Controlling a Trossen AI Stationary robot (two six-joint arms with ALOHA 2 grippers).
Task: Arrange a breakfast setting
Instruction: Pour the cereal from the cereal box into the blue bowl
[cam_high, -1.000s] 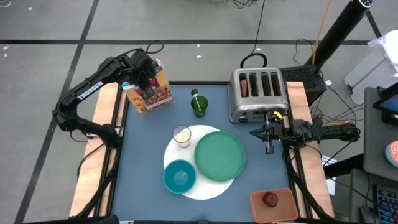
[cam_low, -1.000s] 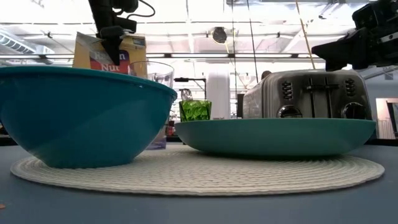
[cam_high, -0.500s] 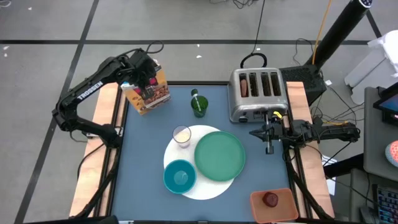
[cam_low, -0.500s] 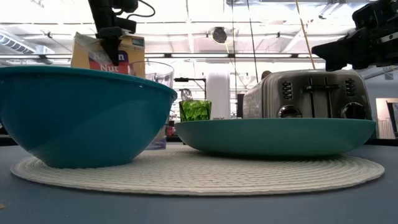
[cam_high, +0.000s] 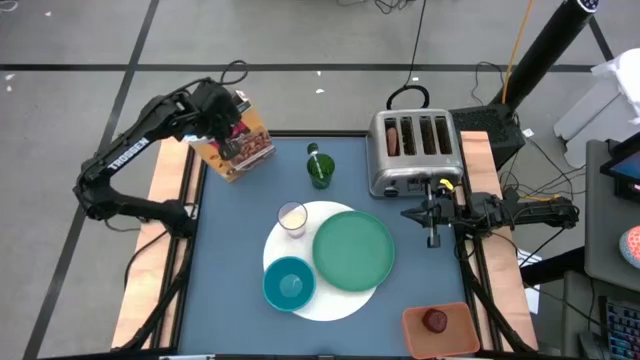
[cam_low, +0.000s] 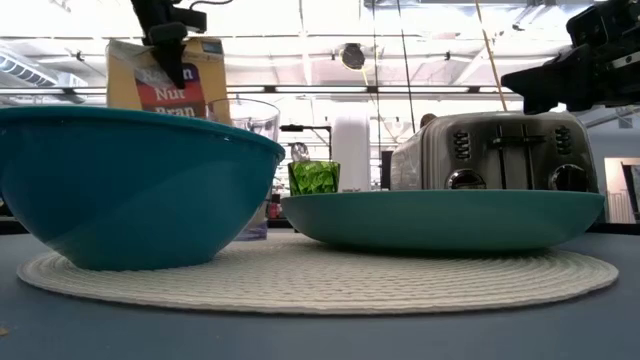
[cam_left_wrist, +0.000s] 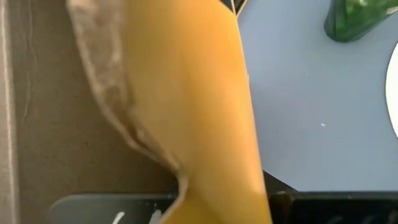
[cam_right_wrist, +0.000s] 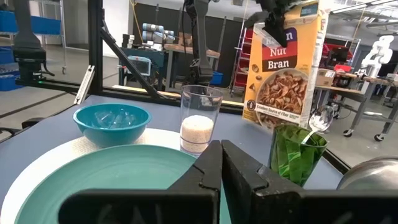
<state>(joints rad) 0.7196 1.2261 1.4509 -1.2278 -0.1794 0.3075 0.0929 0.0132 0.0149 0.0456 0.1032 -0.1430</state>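
Left gripper (cam_high: 228, 108), jaws clenched on the top of a tilted Raisin Nut Bran cereal box (cam_high: 238, 145), holds it at the table's far left corner; right gripper (cam_high: 432, 213), jaws clenched on nothing, hangs beside the green plate (cam_high: 353, 250).

Obscured items: my left tool (cam_high: 228, 118) is buried behind the cereal box (cam_high: 238, 146), whose yellow side covers the middle of the left wrist view; the box's base is cut off in the low view by the teal bowl (cam_low: 130, 180). Toaster (cam_high: 414, 152) slot contents indistinct. Red fruit (cam_high: 435, 320) too small to identify.
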